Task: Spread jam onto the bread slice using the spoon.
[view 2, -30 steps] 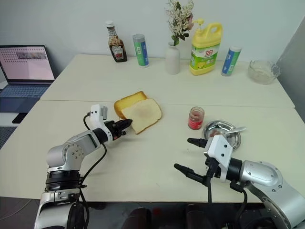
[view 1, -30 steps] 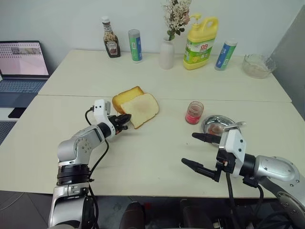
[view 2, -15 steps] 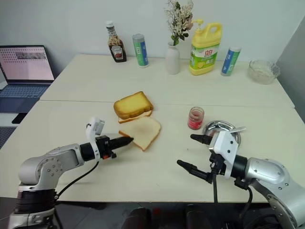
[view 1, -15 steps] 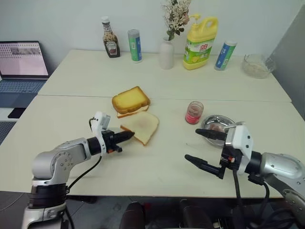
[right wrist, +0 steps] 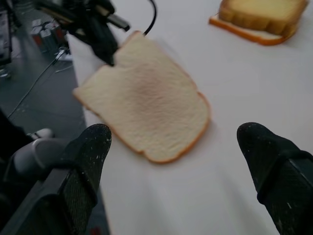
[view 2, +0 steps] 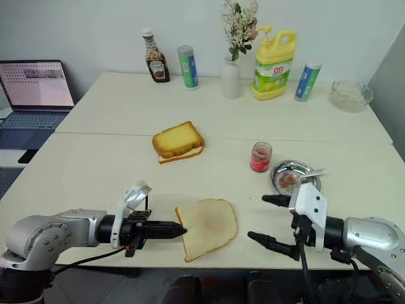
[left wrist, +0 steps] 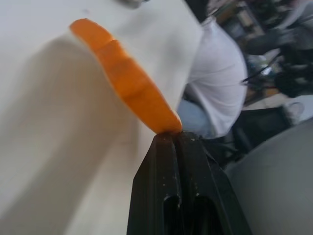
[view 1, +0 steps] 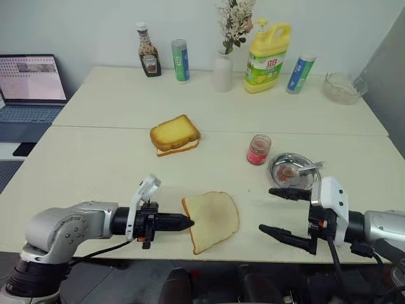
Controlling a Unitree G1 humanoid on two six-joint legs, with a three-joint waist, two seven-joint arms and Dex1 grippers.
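Note:
The pale bread slice [view 1: 213, 219] is held up off the table near its front edge. My left gripper [view 1: 188, 221] is shut on its tan crust [left wrist: 128, 84] at the slice's left side, pointing level and to the right. Right of the slice, my right gripper [view 1: 267, 209] hovers open over the table with nothing between its fingers. The small glass jar of reddish jam [view 1: 258, 149] stands farther back on the right. The silver spoon [view 1: 312, 166] rests in a round metal dish [view 1: 281, 179] next to the jar.
A thicker golden-yellow slice [view 1: 174, 133] lies mid-table. Along the back stand a ketchup bottle [view 1: 148, 50], two cans, a white vase [view 1: 222, 71], a yellow detergent bottle [view 1: 266, 57] and a glass bowl [view 1: 342, 87]. A laptop [view 1: 28, 88] sits at the left.
My left gripper has pulled the bread slice away from the golden slice, toward the front edge and to the right. The right gripper drew back a little and stayed open.

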